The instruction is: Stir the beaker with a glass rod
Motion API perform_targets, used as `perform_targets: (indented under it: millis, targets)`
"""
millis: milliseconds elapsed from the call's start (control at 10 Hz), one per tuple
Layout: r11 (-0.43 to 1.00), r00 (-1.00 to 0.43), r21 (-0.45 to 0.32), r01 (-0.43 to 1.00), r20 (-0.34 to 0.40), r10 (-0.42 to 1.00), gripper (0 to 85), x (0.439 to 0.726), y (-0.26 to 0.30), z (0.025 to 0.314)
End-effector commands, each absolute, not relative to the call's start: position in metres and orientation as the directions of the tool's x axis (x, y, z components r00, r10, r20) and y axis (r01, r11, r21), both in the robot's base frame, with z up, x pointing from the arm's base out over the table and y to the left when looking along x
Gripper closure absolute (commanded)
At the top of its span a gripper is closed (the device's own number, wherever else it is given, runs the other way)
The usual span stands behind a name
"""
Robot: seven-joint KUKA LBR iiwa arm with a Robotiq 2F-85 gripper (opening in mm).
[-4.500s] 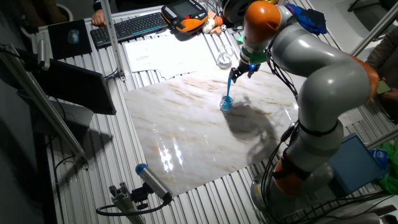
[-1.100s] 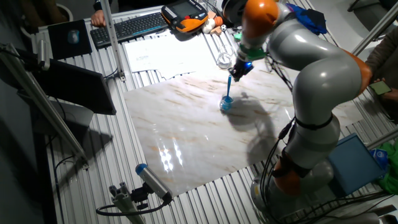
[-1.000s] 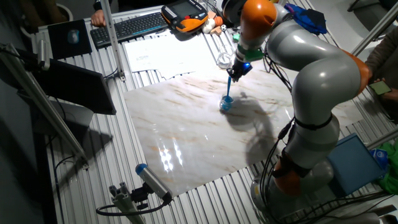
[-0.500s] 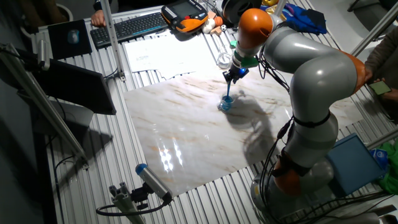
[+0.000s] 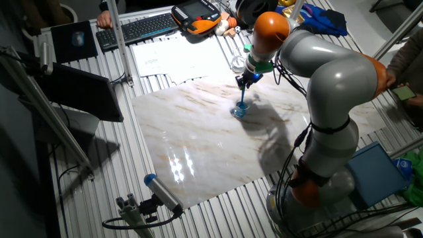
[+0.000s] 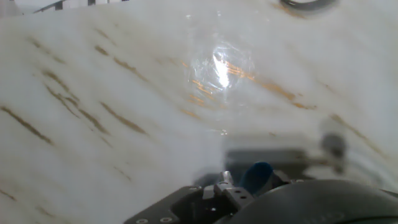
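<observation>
The beaker, a tiny blue-tinted glass cup, stands on the marble slab right of its middle. The glass rod, thin and light blue, stands nearly upright with its lower end inside the beaker. My gripper is part open around the rod's upper end, directly above the beaker. In the hand view a blue piece, seemingly the rod's top, shows blurred at the bottom edge. A faint round glassy glint on the marble may be the beaker. The fingers there are dark metal parts at the bottom edge.
An untinted clear glass vessel stands just behind the slab's back edge, close to my wrist. Papers, a keyboard and an orange pendant lie further back. A blue-tipped tool lies at the front left.
My gripper has moved down to the rod's top. The rod's lower end stays in the beaker, which has hardly moved.
</observation>
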State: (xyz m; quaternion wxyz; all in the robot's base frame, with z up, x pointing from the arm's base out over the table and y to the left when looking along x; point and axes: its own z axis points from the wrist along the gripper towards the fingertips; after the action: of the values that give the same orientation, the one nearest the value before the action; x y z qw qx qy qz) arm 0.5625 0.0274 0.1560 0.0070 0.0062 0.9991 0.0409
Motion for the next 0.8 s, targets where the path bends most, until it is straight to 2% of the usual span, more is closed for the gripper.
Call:
perform_targets:
  millis: [0, 200, 300, 700]
  targets:
    - [0.996, -1.0, 0.083, 0.013, -0.014, 0.014, 34.0, 0.5643, 0.0286, 0.155]
    - [0.995, -1.0, 0.094, 0.015, -0.017, 0.016, 34.0, 0.5657, 0.0299, 0.1531]
    - [0.996, -1.0, 0.094, 0.013, -0.017, 0.015, 51.0, 0.5664, 0.0308, 0.1529]
    - [0.994, -1.0, 0.106, -0.005, -0.011, -0.004, 51.0, 0.5659, 0.0305, 0.1523]
